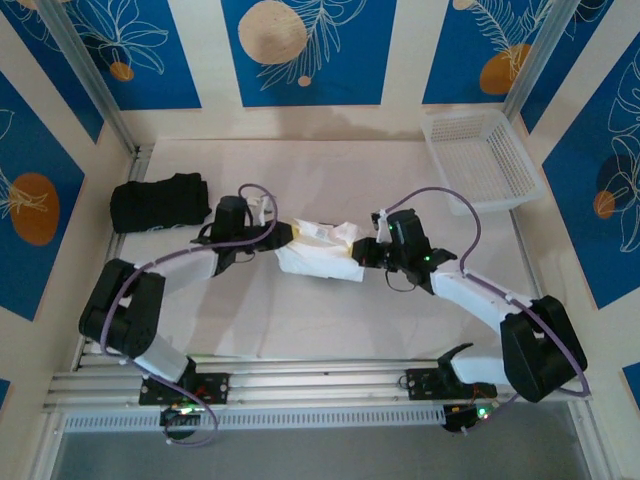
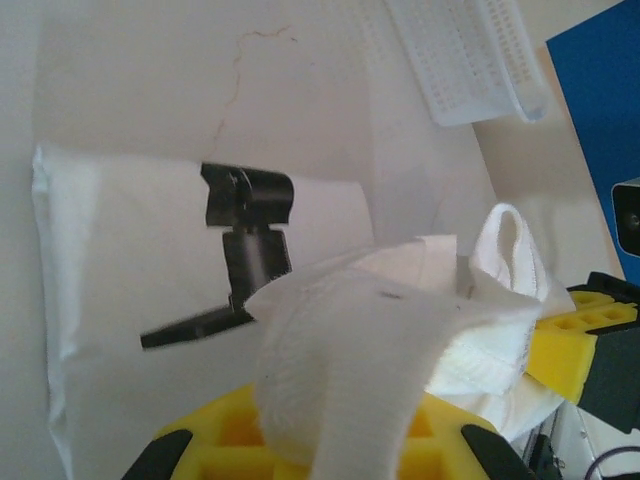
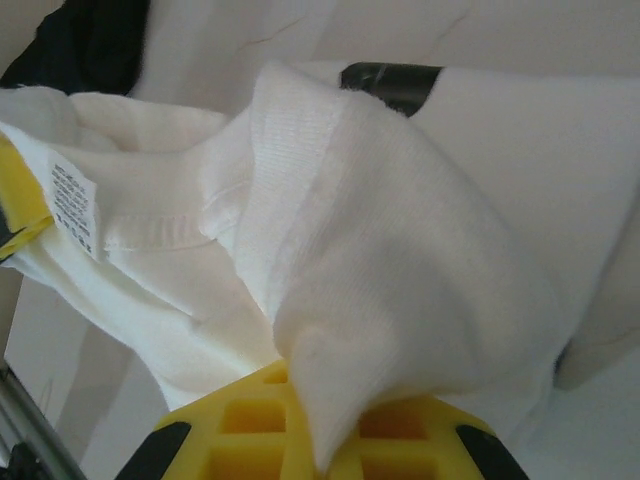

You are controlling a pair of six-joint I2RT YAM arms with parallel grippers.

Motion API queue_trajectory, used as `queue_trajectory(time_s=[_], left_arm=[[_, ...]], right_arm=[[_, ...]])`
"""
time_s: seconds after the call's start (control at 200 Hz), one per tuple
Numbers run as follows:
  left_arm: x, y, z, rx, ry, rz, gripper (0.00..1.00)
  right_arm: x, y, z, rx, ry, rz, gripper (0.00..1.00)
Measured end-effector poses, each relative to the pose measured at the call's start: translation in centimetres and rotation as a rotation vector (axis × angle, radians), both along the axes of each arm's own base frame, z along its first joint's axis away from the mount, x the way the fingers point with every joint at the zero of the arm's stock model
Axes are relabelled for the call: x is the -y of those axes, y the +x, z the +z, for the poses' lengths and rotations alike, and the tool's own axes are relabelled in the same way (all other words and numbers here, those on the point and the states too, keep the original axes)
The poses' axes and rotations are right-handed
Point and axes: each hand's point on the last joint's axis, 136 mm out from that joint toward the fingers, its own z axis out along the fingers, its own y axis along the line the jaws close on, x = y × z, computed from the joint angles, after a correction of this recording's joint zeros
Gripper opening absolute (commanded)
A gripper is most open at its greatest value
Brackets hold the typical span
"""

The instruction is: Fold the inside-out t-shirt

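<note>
Mid-table: t-shirt [image 1: 320,256], long axis L-R, ends tight in left claw [image 1: 276,236], right claw [image 1: 358,252].

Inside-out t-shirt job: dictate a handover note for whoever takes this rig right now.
Left gripper: shut on the inside-out t-shirt, at its left end.
Right gripper: shut on its right end.
Things: the shirt is bunched between the two grippers at mid-table, care label showing. The black folded garment lies far left, the white basket in the far right corner.
Done: both arms have a grasp.
Left: no neat fold yet; probably spread it flat, then fold.
</note>
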Motion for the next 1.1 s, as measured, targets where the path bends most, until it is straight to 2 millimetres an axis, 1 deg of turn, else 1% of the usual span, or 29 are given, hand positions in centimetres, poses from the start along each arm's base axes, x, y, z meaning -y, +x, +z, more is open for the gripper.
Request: queue_trajectory(time_s=[0.12, 0.19, 0.255, 0.34, 0.39, 0.46, 0.52, 0.59, 0.66, 0.73, 0.78, 0.83, 0.905, 0.97, 1.025, 1.1], left_arm=[[0.9, 2.6, 0.2, 0.014, 0.034, -0.007, 0.04], [1.3, 4.3, -0.3, 0.016, 0.066, -0.007, 0.06], [1.7, 6.0, -1.3, 0.008, 0.102, -0.006, 0.06], [2.1, 7.9, -3.3, -0.014, 0.154, -0.005, 0.1], [2.2, 8.7, -4.6, -0.034, 0.176, -0.004, 0.16], [2.1, 9.4, -6.4, -0.061, 0.211, 0.002, 0.29], [1.9, 9.9, -7.5, -0.085, 0.231, 0.012, 0.4], [1.4, 10.4, -8.2, -0.103, 0.255, 0.02, 0.5], [0.7, 10.7, -8.2, -0.108, 0.281, 0.03, 0.57], [-0.3, 11.0, -7.7, -0.098, 0.309, 0.046, 0.66], [-1.1, 11.0, -7.3, -0.097, 0.327, 0.06, 0.74], [-1.9, 10.6, -6.9, -0.096, 0.339, 0.069, 0.8], [-2.4, 9.5, -6.0, -0.099, 0.336, 0.064, 0.83], [-2.3, 8.7, -5.4, -0.105, 0.314, 0.047, 0.84], [-1.9, 8.0, -5.5, -0.117, 0.296, 0.025, 0.86], [-1.4, 7.1, -6.0, -0.14, 0.284, -0.005, 0.87]], right_arm=[[0.8, 2.5, 0.0, -0.027, -0.015, -0.038, 0.11], [1.0, 4.1, -0.3, -0.043, -0.034, -0.048, 0.12], [1.2, 5.5, -1.0, -0.071, -0.055, -0.056, 0.13], [1.7, 7.2, -2.8, -0.128, -0.084, -0.071, 0.18], [1.9, 8.1, -4.0, -0.166, -0.104, -0.077, 0.21], [2.3, 9.3, -6.0, -0.224, -0.141, -0.088, 0.25], [2.8, 9.8, -7.4, -0.26, -0.181, -0.095, 0.29], [3.6, 9.7, -8.4, -0.286, -0.222, -0.095, 0.35], [4.1, 9.4, -8.2, -0.284, -0.249, -0.083, 0.41], [4.6, 8.9, -7.2, -0.255, -0.27, -0.073, 0.46], [5.0, 8.3, -6.0, -0.223, -0.277, -0.069, 0.5], [5.3, 7.6, -4.6, -0.187, -0.276, -0.062, 0.53], [5.4, 6.6, -2.8, -0.145, -0.257, -0.058, 0.59], [5.3, 5.9, -2.1, -0.128, -0.237, -0.051, 0.6], [5.2, 5.3, -2.2, -0.133, -0.224, -0.045, 0.61], [5.2, 4.7, -3.0, -0.154, -0.216, -0.039, 0.61]])
